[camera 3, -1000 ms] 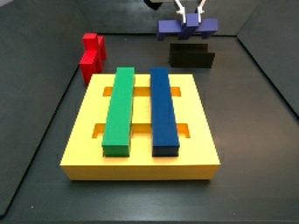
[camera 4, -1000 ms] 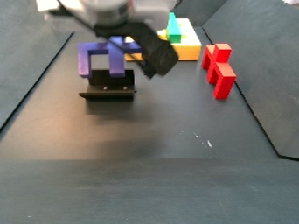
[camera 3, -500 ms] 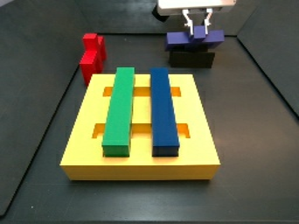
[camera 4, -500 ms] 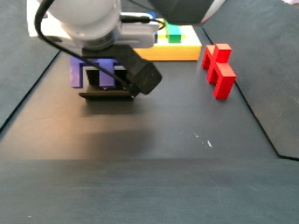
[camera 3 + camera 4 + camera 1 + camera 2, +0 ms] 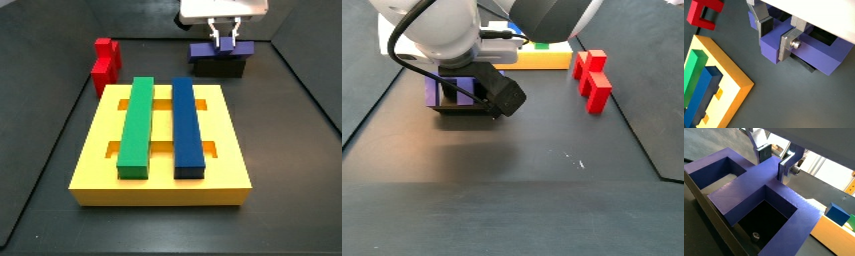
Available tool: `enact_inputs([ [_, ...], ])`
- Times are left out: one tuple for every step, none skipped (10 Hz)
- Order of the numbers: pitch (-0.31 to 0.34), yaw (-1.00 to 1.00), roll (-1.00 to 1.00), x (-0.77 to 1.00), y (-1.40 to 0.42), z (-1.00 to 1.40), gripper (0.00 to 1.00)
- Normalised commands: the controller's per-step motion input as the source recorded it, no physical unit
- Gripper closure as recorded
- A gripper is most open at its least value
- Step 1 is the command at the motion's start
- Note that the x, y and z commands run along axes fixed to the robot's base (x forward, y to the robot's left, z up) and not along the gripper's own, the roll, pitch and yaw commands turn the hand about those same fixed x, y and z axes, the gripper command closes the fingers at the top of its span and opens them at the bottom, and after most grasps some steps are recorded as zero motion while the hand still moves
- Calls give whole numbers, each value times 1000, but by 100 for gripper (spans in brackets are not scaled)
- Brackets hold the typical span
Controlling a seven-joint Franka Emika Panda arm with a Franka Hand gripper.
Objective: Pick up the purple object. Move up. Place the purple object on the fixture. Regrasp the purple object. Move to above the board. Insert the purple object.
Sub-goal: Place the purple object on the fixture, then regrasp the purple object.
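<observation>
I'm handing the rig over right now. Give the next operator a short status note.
Gripper: shut on the purple object, over the fixture at the far end of the floor.
Purple object: down on the fixture, not yet released.
Board: green bar and blue bar lie on it. Red block untouched.
Done: pick-up, lift, carry to fixture.
Left: release, regrasp, move above board, insert.

The dark floor (image 5: 267, 170) carries the yellow board (image 5: 100, 160), the red stepped block (image 5: 102, 62) just beyond its far corner, and the black fixture (image 5: 221, 67), over which the gripper (image 5: 226, 40) hangs.
</observation>
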Motion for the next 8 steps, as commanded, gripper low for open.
enact_inputs([
  [0, 0, 0, 0, 0, 0, 0],
  [23, 80, 840, 0, 0, 200, 0],
  [-20, 54, 1000, 0, 11, 254, 0],
  [0, 43, 1000, 0, 43, 237, 0],
  [54, 0, 969, 0, 0, 220, 0],
  [0, -146, 471, -229, -14, 277, 0],
  [0, -169, 471, -146, -69, 317, 0],
  [0, -154, 589, -109, -23, 266, 0],
])
